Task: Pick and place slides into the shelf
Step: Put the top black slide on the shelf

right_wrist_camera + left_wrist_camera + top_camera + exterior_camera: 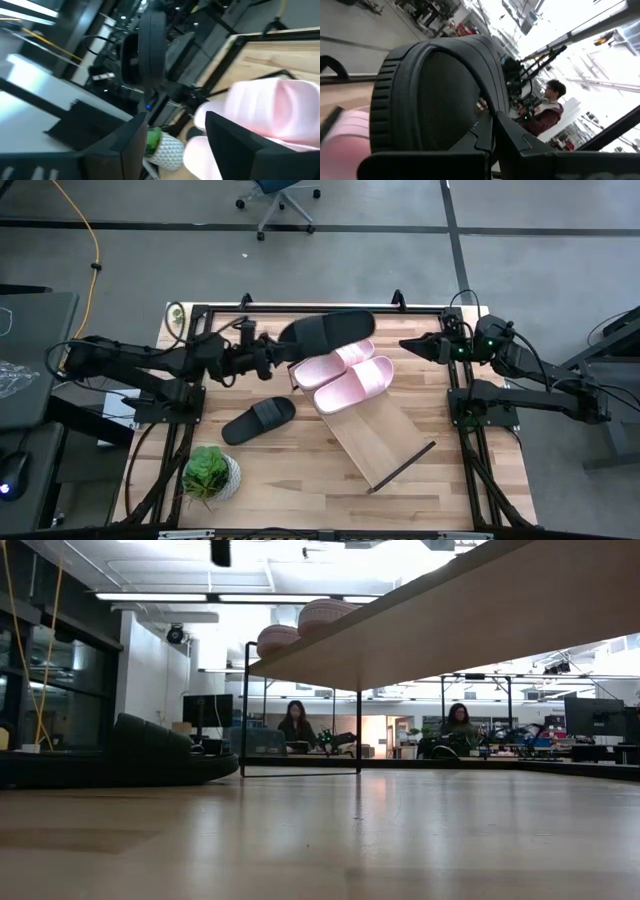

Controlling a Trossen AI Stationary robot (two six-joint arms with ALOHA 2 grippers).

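Left gripper (283, 356) is clamped on the toe end of a black slide (327, 329), holding it in the air over the far end of the shelf (375, 442), just beyond the two pink slides (352, 379) already lying there side by side. In the left wrist view the black slide (440, 95) fills the frame, with a pink one (347, 140) at the edge, so it is close above them.

To do this step well: carry the black slide past the pink pair toward the free stretch of board, level it so the sole comes down flat, lower until it rests, then let go (dropping from this height risks it bouncing off or knocking a pink one). Keep clear of the dark end rim.

Shelf contents: two pink slides at the far end; the near half toward the rim is bare wood. The second black slide (258, 420) lies on the worktop (300, 480) beside the shelf, not yet picked. A potted plant (211, 474) stands at the near left corner.

Right gripper (412, 345) waits at the far right of the worktop, fingers parted and holding nothing, pointed at the pink slides.
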